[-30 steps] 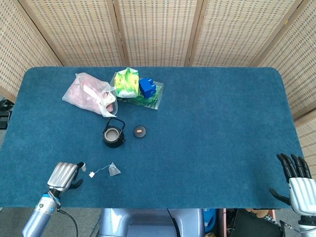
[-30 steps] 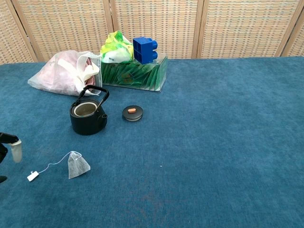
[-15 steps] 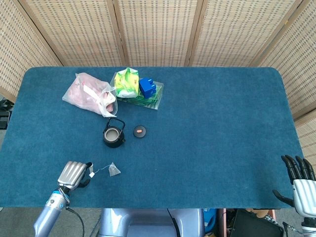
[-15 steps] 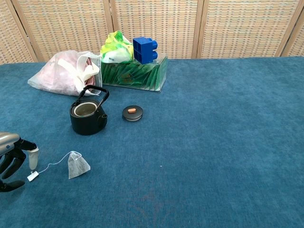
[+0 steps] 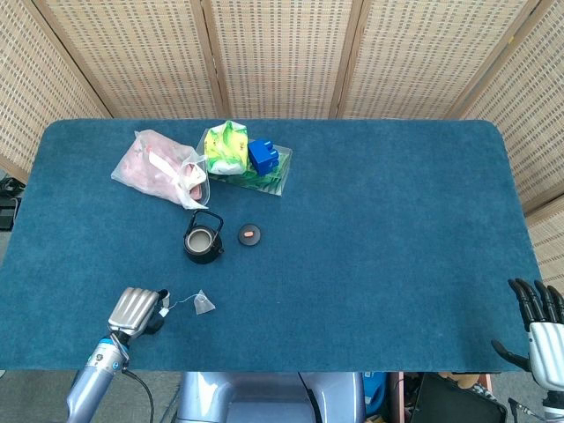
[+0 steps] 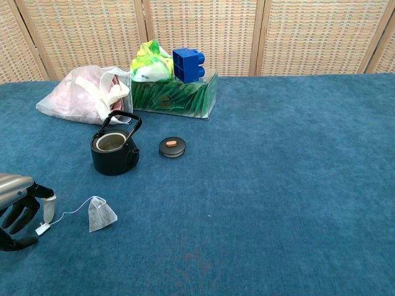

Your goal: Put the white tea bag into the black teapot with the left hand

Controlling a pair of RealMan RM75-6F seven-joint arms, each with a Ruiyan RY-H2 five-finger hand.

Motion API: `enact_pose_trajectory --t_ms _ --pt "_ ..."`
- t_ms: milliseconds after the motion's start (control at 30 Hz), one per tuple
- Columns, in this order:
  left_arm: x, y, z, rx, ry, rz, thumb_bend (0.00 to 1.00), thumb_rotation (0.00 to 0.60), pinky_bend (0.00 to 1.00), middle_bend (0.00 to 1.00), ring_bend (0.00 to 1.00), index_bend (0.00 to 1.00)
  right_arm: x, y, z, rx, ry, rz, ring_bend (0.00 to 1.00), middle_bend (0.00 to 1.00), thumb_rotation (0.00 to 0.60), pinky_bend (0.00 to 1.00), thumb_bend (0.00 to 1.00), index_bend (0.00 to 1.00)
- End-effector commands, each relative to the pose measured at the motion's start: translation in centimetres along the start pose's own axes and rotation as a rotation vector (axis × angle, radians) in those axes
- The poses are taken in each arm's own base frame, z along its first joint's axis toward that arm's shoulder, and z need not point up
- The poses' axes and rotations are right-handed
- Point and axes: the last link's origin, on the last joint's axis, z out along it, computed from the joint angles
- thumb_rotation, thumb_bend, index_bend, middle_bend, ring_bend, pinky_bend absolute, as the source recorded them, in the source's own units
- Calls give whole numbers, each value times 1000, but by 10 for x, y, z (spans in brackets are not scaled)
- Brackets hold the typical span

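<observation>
The white tea bag (image 5: 204, 305) (image 6: 100, 215) lies flat on the blue table, its string running left to a small paper tag (image 6: 42, 229). The black teapot (image 5: 202, 240) (image 6: 113, 150) stands upright and lidless behind it, handle raised. Its lid (image 5: 250, 234) (image 6: 173, 147) lies to the right of the pot. My left hand (image 5: 135, 310) (image 6: 18, 206) hovers at the tag, fingers curved down around it and apart; the tag still lies on the cloth. My right hand (image 5: 539, 326) hangs off the table's near right corner, fingers spread, holding nothing.
A pink plastic bag (image 5: 159, 167) (image 6: 83, 98) sits behind the teapot on the left. Beside it stands a green box (image 5: 260, 172) (image 6: 176, 98) carrying a blue block (image 5: 263, 156) (image 6: 188, 64) and a yellow-green packet (image 5: 226, 146) (image 6: 150, 61). Wicker screens stand behind the table.
My left hand slid right along the near edge until its fingers reached the tea bag's tag. My right hand moved slightly to the right.
</observation>
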Motion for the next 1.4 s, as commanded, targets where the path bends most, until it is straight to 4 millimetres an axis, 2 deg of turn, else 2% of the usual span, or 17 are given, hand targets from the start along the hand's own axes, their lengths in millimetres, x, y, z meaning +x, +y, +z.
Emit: enact_pose_trajectory --t_ms 33,733,1400 --pt "-1 2 2 -2 -3 -1 318 600 704 741 655 500 0 1 0 -3 1 -1 34 176 600 100 122 115" --pt "-3 4 9 6 -10 -2 318 600 704 741 654 518 1 3 -2 -21 -4 -5 34 176 600 100 123 115" --pt "-2 3 11 11 -16 -20 318 600 704 747 660 587 0 4 -3 -34 -5 -5 34 176 600 100 123 115"
